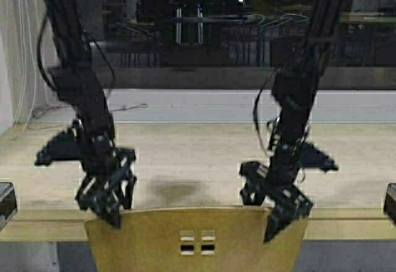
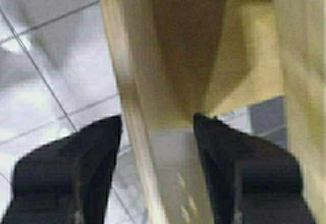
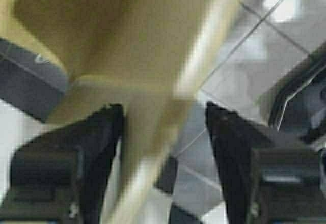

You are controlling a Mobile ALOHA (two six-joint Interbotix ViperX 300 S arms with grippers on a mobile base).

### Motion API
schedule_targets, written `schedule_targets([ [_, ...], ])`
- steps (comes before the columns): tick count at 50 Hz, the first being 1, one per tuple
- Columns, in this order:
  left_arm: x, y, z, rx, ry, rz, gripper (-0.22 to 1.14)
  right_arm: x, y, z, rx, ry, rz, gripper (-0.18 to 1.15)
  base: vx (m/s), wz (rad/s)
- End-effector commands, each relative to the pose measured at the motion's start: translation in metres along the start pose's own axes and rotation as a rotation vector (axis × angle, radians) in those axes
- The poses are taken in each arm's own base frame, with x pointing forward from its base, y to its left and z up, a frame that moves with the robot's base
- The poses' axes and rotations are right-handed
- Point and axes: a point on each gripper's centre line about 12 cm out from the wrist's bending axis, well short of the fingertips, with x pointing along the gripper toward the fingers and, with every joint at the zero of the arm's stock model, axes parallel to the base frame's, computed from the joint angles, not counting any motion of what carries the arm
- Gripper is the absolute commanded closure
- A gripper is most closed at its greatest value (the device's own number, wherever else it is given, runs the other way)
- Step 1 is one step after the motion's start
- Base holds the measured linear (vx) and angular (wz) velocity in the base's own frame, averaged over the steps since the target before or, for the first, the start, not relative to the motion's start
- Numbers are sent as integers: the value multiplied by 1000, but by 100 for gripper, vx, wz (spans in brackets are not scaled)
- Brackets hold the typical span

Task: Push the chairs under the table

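Observation:
One of the chairs (image 1: 198, 241) shows only its yellow-tan backrest with small square cut-outs, at the bottom centre, right against the thick front edge of the pale wood table (image 1: 185, 154). My left gripper (image 1: 111, 205) hangs open over the backrest's left top corner. My right gripper (image 1: 284, 219) hangs open over the right top corner. In the left wrist view the chair's top edge (image 2: 178, 56) runs between the spread fingers of the left gripper (image 2: 158, 119). In the right wrist view the chair's edge (image 3: 127, 46) passes between the fingers of the right gripper (image 3: 163, 109), nearer one finger.
Behind the table runs a grey sill (image 1: 204, 105) under a dark window with furniture beyond it. A white wall (image 1: 9, 49) with hanging cables closes the left side. Dark objects sit at the left edge (image 1: 5, 201) and the right edge (image 1: 390, 203). Tiled floor (image 2: 46, 81) lies below.

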Motion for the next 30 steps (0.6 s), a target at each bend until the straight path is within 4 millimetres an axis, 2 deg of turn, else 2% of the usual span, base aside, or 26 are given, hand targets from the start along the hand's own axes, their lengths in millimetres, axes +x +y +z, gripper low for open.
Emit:
schedule_targets([
  [1, -45, -25, 0, -12, 10, -108, 10, -53, 17, 11, 22, -22, 97, 11, 0, 0],
  [9, -84, -40, 1, 3, 10, -200, 10, -105, 19, 25, 1, -63, 176, 11, 0, 0],
  [13, -103, -47, 4, 67, 6, -248, 10, -127, 24, 26, -55, -90, 215, 11, 0, 0],
  [23, -175, -49, 8, 618, -79, -393, 10, -182, 34, 32, -400, -247, 295, 11, -2, 7],
  [30, -224, -37, 7, 863, -136, -483, 10, -222, 31, 45, -559, -394, 350, 11, -3, 17],
])
